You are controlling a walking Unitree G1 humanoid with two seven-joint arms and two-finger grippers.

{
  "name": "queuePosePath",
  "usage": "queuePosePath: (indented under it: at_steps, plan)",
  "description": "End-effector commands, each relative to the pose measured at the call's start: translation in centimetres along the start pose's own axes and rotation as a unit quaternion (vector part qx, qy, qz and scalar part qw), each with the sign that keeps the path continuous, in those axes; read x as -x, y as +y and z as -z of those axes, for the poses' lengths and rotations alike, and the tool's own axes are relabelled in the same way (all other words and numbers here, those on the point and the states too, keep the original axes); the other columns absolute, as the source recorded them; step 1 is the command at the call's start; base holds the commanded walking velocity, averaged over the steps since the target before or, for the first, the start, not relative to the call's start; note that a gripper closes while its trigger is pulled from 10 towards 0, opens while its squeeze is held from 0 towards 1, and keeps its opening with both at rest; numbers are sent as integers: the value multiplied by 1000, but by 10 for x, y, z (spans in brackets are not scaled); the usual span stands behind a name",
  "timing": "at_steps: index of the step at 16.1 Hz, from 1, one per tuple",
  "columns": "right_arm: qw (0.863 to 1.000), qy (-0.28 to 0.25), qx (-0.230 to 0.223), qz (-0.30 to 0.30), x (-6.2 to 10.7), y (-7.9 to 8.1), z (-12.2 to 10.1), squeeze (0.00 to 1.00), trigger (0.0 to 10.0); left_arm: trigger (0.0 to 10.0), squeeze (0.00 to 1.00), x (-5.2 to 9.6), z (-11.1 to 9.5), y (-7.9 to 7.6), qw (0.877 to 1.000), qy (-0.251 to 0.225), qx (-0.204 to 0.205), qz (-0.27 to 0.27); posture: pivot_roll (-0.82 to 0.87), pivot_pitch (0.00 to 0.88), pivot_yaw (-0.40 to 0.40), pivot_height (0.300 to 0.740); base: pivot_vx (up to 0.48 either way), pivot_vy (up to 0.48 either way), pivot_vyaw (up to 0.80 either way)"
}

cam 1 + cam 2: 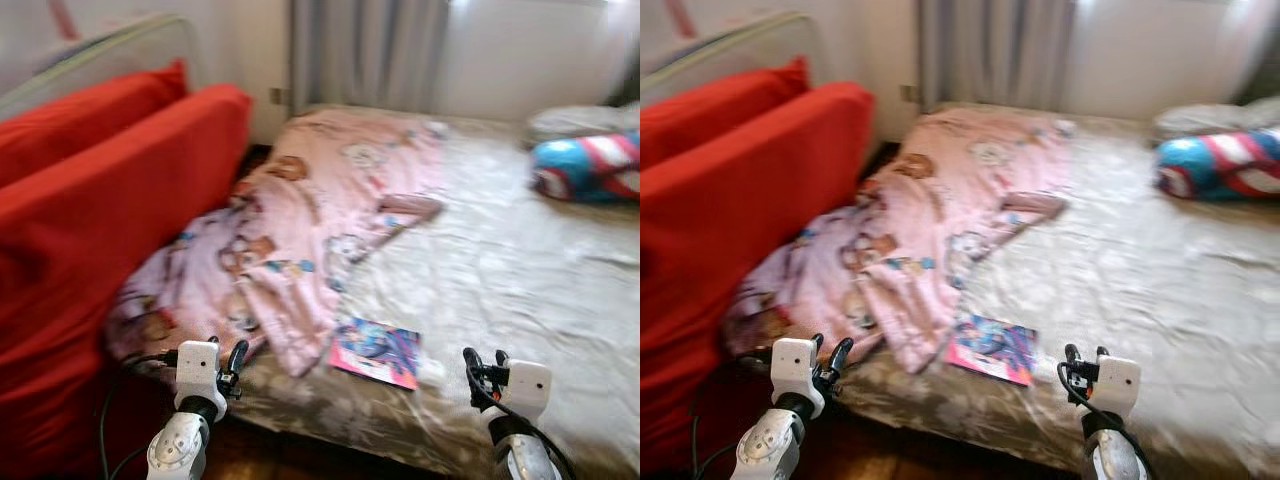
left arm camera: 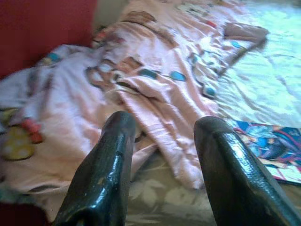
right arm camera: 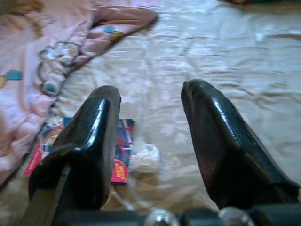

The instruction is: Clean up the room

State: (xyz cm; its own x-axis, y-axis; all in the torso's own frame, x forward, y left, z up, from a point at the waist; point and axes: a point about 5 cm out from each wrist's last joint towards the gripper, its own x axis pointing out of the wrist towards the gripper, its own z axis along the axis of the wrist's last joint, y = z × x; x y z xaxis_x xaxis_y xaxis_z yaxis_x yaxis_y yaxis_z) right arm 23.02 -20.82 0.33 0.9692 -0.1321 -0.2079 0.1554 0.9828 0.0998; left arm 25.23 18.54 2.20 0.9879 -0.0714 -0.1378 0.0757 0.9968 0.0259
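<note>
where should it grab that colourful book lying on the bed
Probably the flat colourful book by its near edge, close to the bed's front side, coming in low from the robot's side. It lies flat, so one finger must slide under. The open right gripper is a little nearer than the open left gripper.

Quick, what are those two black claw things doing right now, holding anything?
Left gripper: open, empty, above the rumpled pink cartoon-print blanket.
Right gripper: open, empty, above the beige bed sheet.
</note>
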Motion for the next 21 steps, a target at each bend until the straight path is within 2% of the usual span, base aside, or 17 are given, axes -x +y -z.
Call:
queuePosePath:
  at_steps: [1, 3, 11, 13, 21]
  plan:
    - [1000, 0, 3, -7, -1, 6, -3, 0, 10000, 10000, 0, 0, -3, 0, 1000, -3, 2, -2, -44, 8, -30, 740, 0, 0, -775]
    - [1000, 2, 0, -7, -2, 9, -6, 0, 10000, 10000, 0, 1, -5, 0, 1000, -3, 3, -5, -43, 17, -26, 740, 0, 0, -775]
    - [1000, 14, -13, -6, 0, 11, -8, 0, 10000, 10000, 0, -2, -14, 2, 1000, -11, 1, -7, -38, 33, -21, 740, 0, 0, -95]
    - [1000, 13, -8, -5, -1, 10, -8, 0, 10000, 10000, 0, -2, -14, 2, 1000, -11, 1, -7, -38, 33, -22, 740, 242, 0, -731]
    - [999, 29, -16, -4, -9, 4, -1, 0, 10000, 10000, 0, -2, -16, 2, 1000, -12, 5, -9, -37, 34, -21, 740, 259, 0, -94]
